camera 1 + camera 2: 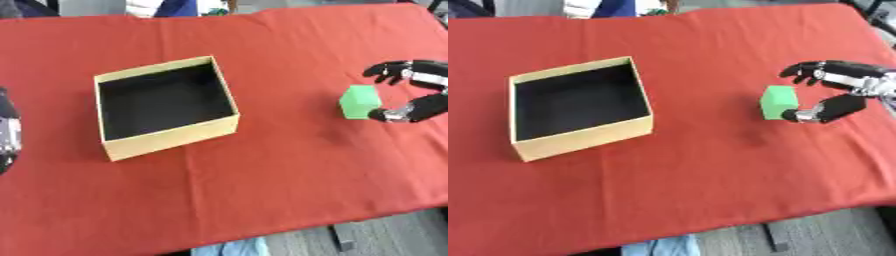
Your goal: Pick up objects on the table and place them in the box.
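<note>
Counter (262,200) in red cloth; box (166,141) sat left of centre, empty. Left hand (7,132) idled at left edge, fingers unclear. Right hand (833,90) spread round green cube (779,102), thumb touching, not pinching. Risk: thumb nudges cube away before fingers close.

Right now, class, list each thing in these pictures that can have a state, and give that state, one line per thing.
Box: open-topped, nothing inside, upright on the red cloth.
Green block: on the cloth, outside the box, right of it.
Right hand: open, fingers and thumb spread around the block, not closed on it.
Left hand: at the left edge, idle; fingers not visible.
Red cloth: spread over the table.
</note>
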Robot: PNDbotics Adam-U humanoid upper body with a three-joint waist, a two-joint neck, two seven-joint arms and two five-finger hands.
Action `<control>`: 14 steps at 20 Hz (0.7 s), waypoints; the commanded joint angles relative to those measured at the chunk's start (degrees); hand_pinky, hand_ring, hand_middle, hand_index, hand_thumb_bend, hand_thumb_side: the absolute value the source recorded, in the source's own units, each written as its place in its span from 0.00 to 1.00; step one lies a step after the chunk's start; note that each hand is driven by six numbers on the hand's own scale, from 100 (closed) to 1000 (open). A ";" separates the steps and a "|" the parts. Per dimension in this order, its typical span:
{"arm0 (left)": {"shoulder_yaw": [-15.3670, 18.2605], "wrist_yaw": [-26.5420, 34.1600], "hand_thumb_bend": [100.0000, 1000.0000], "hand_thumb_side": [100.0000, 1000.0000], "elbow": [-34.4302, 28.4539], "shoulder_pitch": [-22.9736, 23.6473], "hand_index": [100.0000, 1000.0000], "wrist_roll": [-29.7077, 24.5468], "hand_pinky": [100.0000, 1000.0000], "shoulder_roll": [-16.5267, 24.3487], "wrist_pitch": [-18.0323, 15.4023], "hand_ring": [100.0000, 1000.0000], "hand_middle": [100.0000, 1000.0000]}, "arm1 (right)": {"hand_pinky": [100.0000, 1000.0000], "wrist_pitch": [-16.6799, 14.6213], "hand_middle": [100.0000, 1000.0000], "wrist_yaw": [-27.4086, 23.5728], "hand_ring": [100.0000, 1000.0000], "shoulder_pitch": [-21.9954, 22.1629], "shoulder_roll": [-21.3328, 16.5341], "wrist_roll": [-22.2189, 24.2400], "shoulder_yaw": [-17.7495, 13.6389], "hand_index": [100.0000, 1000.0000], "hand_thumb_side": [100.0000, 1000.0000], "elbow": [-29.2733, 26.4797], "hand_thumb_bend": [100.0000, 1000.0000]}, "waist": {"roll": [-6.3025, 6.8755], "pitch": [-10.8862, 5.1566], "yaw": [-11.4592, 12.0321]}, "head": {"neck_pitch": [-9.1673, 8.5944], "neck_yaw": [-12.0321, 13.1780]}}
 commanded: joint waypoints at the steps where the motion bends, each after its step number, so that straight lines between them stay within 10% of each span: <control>1: 0.41 -0.37 0.00 0.34 -1.13 -0.50 0.54 -0.38 0.55 1.03 -0.20 0.30 0.32 | 0.79 -0.29 0.95 0.51 0.86 -1.31 -1.57 0.84 0.03 1.00 0.64 1.41 0.35 | -0.02 -0.71 0.11 | 0.28 -0.18; 14: 0.30 -0.36 0.00 0.34 -1.13 -0.69 0.55 -0.84 0.55 0.87 -0.44 0.31 0.32 | 0.79 -1.06 0.87 1.76 0.84 -5.39 0.73 2.63 1.77 1.00 0.65 6.70 0.32 | -0.08 -0.52 0.85 | 0.28 -0.54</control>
